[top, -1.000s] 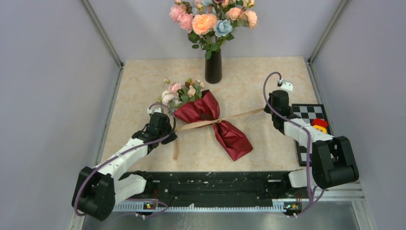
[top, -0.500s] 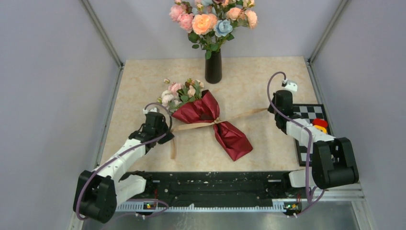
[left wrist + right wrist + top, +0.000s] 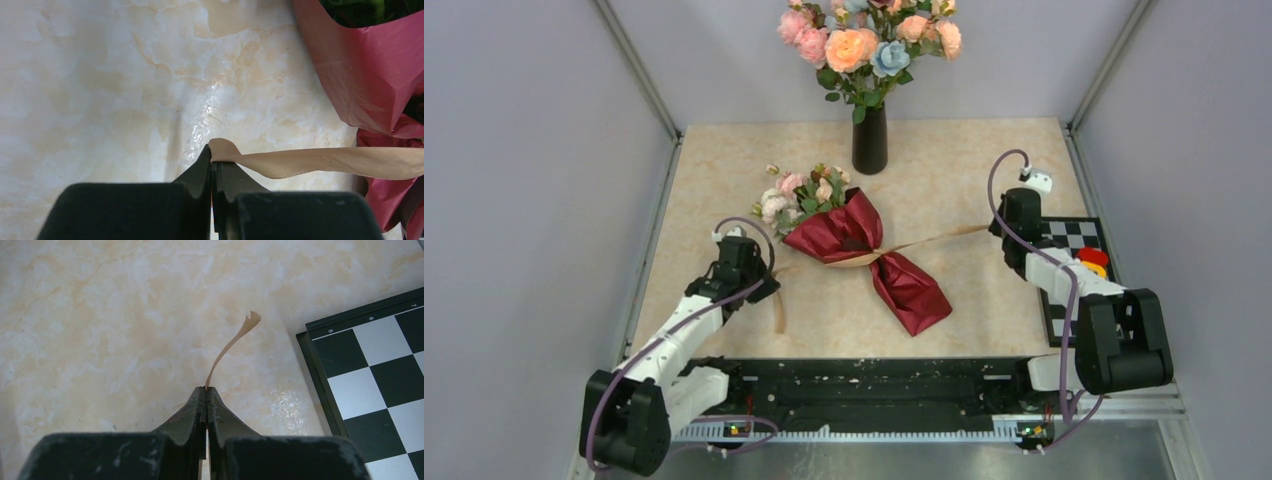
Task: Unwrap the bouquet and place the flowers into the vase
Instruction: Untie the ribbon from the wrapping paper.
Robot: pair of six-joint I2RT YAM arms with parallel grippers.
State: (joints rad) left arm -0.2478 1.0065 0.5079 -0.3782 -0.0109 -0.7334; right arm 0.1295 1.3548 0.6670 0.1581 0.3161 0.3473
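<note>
Beige marbled tabletop (image 3: 964,170) is walled in by grey panels. The left tool (image 3: 212,152) is closed on one end of the tan ribbon (image 3: 320,162). The right tool (image 3: 206,389) is closed on the other end, just beside a chessboard (image 3: 380,360). From both tools the ribbon is drawn inward to a knot at the waist of the bouquet (image 3: 904,285). The bouquet lies mid-tabletop, its flowers (image 3: 799,195) turned to the back left, left of the vase (image 3: 870,140), which is near but apart. Untying is judged to be the step in hand. The ends are best pulled apart low and evenly, along the ribbon's own line, so that the knot slips and the bundle is neither dragged nor turned.
</note>
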